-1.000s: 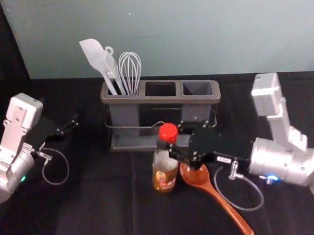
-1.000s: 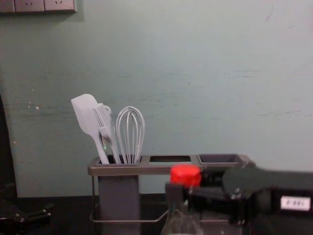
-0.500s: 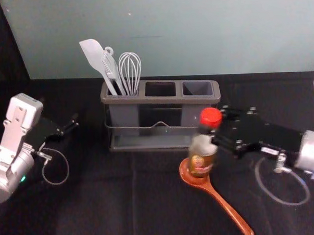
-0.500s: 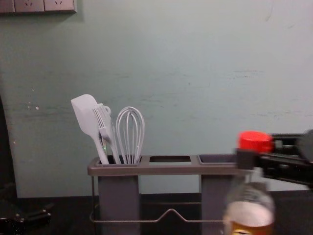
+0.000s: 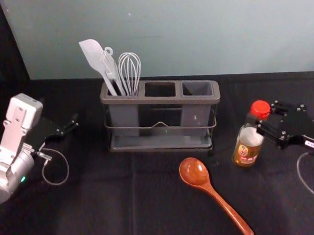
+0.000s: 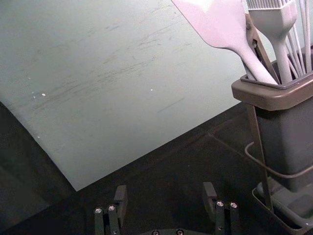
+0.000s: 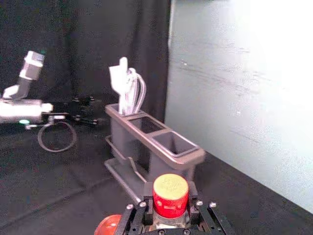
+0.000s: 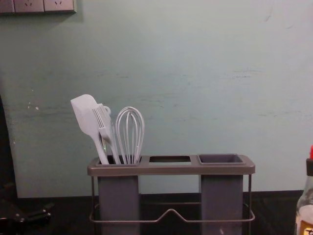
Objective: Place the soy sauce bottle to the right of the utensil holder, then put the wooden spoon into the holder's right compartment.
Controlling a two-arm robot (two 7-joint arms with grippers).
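Note:
My right gripper [image 5: 266, 122] is shut on the neck of the soy sauce bottle [image 5: 248, 144], which leans slightly, right of the utensil holder [image 5: 161, 100]. In the right wrist view the red cap [image 7: 170, 195] sits between the fingers of the right gripper [image 7: 170, 205]. The chest view has the bottle [image 8: 305, 210] at its right edge. The wooden spoon [image 5: 194, 172] lies on the table, bowl toward the holder, handle toward the front right. My left gripper [image 5: 69, 127] is parked at the left; in its wrist view the left gripper [image 6: 166, 208] stands open with nothing between its fingers.
A white spatula [image 5: 93, 53], a brush and a whisk [image 5: 130, 71] stand in the holder's left compartment. Its right compartment [image 5: 197, 88] is empty. The wall [image 5: 164, 34] rises behind the black-covered table [image 5: 88, 204].
The right gripper has carried the bottle rightward from in front of the holder, past the spoon, to the holder's right side. The left arm has stayed still.

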